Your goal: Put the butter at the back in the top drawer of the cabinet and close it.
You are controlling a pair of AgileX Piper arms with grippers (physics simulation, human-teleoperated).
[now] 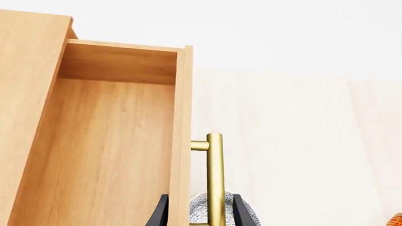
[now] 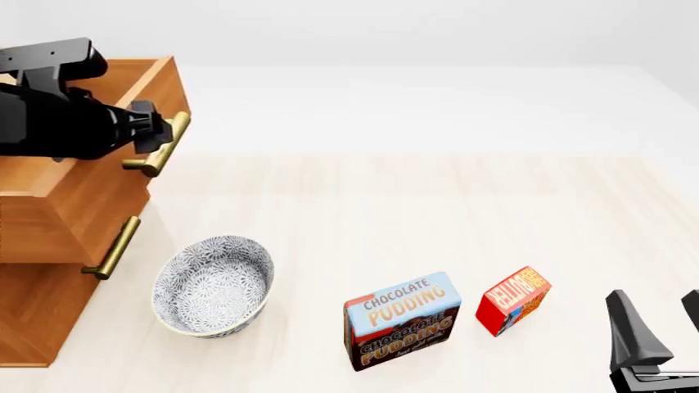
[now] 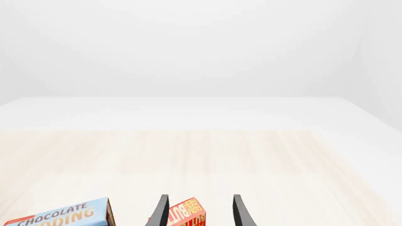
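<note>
Right gripper (image 2: 659,327) hovering nearest, just right of the butter (image 2: 513,300), jaws spread, holding nothing. Butter standing on the table (image 2: 437,213), just right of the pudding box (image 2: 402,321). Bowl (image 2: 213,286) sitting further left of the butter. Cabinet (image 2: 44,270) standing far left; top drawer (image 2: 104,176) pulled out. Left gripper (image 2: 153,131) reaching to the drawer handle (image 2: 160,145), jaws straddling the bar; squeezing or not, cannot tell.

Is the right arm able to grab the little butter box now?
Probably yes. The right end effector is open, and the butter stands close by on the table with nothing between them; the pudding box sits on its other side.
</note>
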